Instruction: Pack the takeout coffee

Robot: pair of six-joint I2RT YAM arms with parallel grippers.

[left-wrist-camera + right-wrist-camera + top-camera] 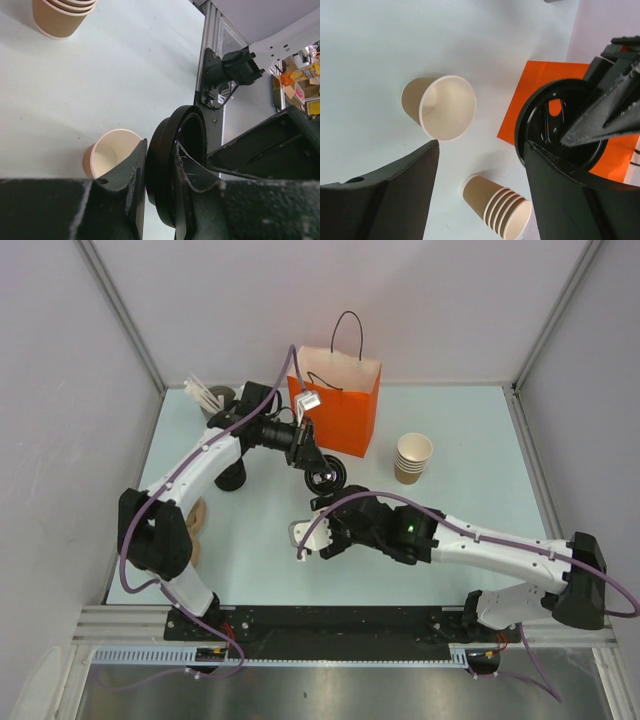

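left gripper [160,172]: you had it clamped edge-on around the black lid [189,132], in the air just near of the orange bag [345,412].
right gripper [482,145]: jaws stood apart, empty, above the cup [445,107].
cup: stood upright on the table [480,495], lidless, left of the stack of cups [412,458].
risk: your lid would not seat, and pressing could tip the cup over.
cause: a standing cup, unbraced, and a thin edge grip that may let the lid twist.
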